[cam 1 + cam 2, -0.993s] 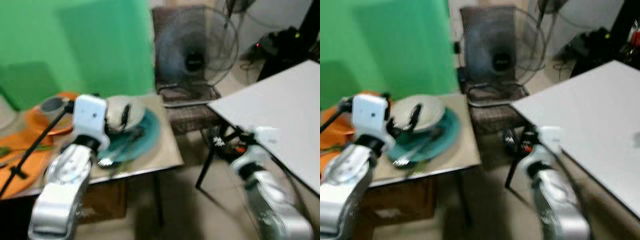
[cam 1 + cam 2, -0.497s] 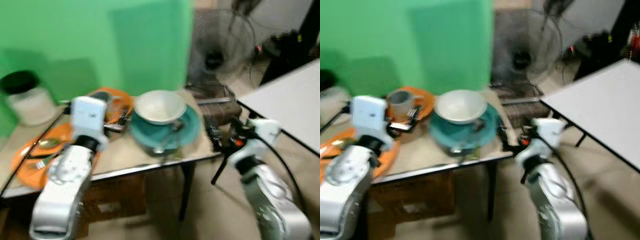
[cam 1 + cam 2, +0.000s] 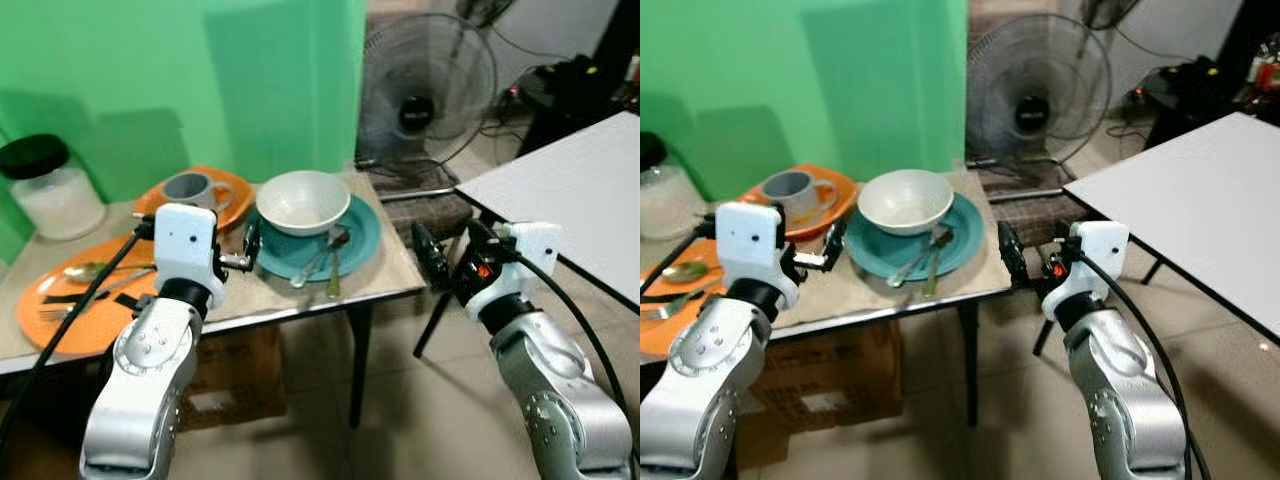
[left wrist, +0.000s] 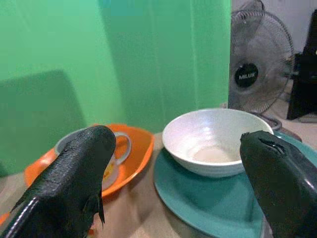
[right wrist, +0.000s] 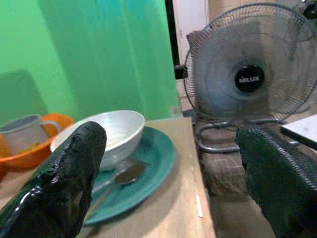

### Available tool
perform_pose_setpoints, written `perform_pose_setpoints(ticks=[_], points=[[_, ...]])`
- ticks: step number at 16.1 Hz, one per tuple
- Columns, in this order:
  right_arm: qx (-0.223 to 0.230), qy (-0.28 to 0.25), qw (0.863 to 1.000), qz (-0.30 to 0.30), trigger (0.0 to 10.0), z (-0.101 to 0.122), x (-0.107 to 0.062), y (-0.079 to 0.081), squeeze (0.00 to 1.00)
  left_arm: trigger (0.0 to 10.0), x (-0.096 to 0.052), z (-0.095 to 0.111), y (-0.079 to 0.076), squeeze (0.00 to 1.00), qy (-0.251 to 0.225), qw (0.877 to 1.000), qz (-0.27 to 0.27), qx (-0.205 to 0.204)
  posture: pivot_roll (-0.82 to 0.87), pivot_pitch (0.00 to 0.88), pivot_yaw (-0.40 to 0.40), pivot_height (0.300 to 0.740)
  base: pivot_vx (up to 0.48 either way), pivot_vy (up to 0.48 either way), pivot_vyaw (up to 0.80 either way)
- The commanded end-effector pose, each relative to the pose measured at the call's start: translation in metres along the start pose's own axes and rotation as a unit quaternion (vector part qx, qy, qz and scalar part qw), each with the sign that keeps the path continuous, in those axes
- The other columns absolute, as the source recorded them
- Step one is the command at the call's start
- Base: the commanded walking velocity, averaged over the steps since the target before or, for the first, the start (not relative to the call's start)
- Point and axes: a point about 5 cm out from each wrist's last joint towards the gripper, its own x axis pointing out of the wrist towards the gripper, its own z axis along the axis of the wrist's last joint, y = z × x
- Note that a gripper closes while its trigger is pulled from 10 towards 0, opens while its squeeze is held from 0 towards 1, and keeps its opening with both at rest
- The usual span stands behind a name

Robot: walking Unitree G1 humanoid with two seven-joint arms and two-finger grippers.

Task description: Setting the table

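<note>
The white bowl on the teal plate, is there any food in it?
Empty. The bowl sits upright on the teal plate, and the left wrist view looks straight into it: only bare, pale inside shows, with no food.

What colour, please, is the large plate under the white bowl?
Teal; the large round plate under the white bowl shows best in the left eye view.

Two black fingers (image 5: 59,183) spread wide, framing white bowl (image 5: 101,134) on teal plate (image 5: 153,158), spoon (image 5: 121,176) beside it, fan (image 5: 250,74) beyond worktop (image 5: 183,218).
</note>
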Motion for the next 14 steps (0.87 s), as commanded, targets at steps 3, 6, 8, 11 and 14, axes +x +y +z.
perform_pose_setpoints(ticks=[3, 6, 8, 11, 14], points=[[-0.009, 0.020, 1.000, 0.009, 10.0, -0.004, 0.005, 0.002, 0.00, 10.0, 0.003, -0.006, 0.006, 0.00, 0.015, 1.000, 0.015, 0.002, -0.05, 0.000, -0.001, 0.740, 0.000, 0.000, 0.00], [0.000, 0.025, 1.000, -0.003, 10.0, -0.007, 0.004, 0.000, 0.00, 10.0, 0.003, -0.003, 0.004, 0.00, 0.005, 1.000, 0.008, 0.000, -0.05, 0.000, 0.000, 0.740, 0.089, 0.000, -0.27], [0.000, 0.025, 1.000, -0.007, 10.0, -0.007, 0.004, -0.002, 0.00, 10.0, 0.004, -0.004, 0.005, 0.00, 0.004, 1.000, 0.008, -0.001, -0.05, 0.000, 0.004, 0.740, 0.279, 0.000, -0.80], [-0.003, 0.021, 1.000, 0.005, 10.0, -0.005, 0.005, -0.001, 0.00, 10.0, 0.006, 0.001, 0.005, 0.00, -0.007, 1.000, 0.007, 0.001, -0.05, 0.000, -0.001, 0.740, 0.309, 0.000, -0.27], [-0.022, 0.024, 0.999, 0.026, 10.0, -0.003, 0.010, 0.004, 0.00, 10.0, 0.007, 0.003, 0.004, 0.00, -0.014, 1.000, 0.007, 0.004, -0.05, 0.000, -0.006, 0.740, 0.339, 0.000, 0.00]])
